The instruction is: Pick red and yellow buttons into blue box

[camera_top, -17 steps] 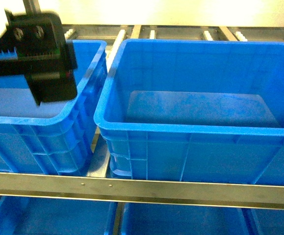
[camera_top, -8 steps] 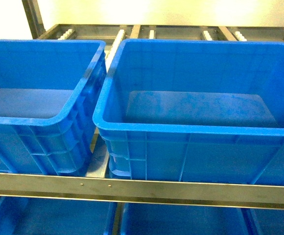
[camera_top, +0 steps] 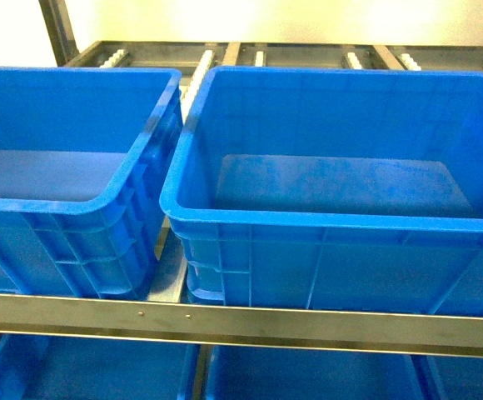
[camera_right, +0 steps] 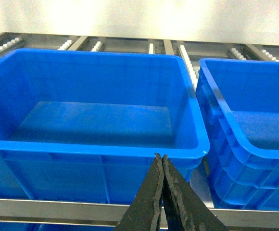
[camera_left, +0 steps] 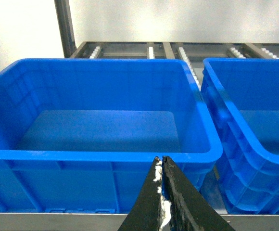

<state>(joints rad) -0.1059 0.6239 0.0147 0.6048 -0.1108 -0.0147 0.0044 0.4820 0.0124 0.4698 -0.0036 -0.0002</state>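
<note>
Left gripper [camera_left: 159,162] pressed together, empty, before left blue crate [camera_left: 101,156]. Right gripper [camera_right: 160,160] likewise, facing middle crate [camera_right: 96,144]. I see 0 buttons, red or yellow, anywhere; crates look bare. I judge picking not yet begun; both remain.

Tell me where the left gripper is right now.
Gone from the head view; the left wrist view shows the left gripper, jaws together, before the front rim of the left blue bin.
</note>
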